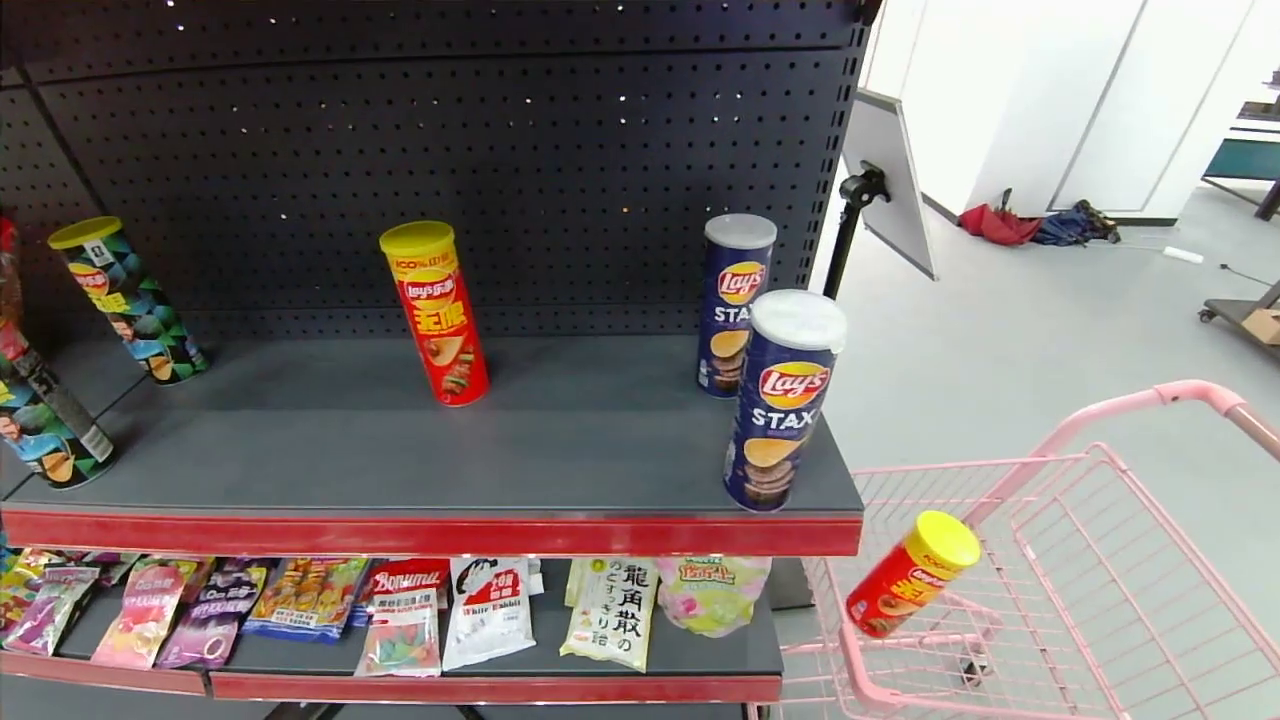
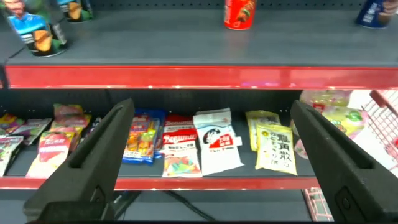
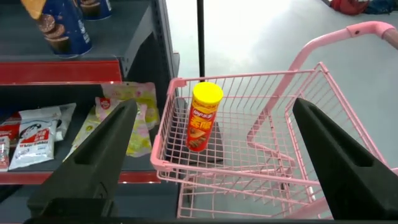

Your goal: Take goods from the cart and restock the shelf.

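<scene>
Head view: a red chip can [image 1: 905, 580] with a yellow lid sits in the pink wire cart [image 1: 1100, 600], beside the grey shelf [image 1: 400, 450] with its red front edge. The floor is grey and the walls white.

Left wrist view: the left gripper [image 2: 211, 107] is spread wide and empty, facing snack bags [image 2: 214, 140] on the lower shelf.

Right wrist view: the right gripper [image 3: 214, 104] gapes wide, holding nothing. The can stands in the cart's corner nearest the shelf.

The left gripper [image 2: 211, 104] and right gripper [image 3: 214, 102] each carry two matte, dark grey fingers [image 2: 93, 162], broad, flat-faced and tapering to blunt tips.
</scene>
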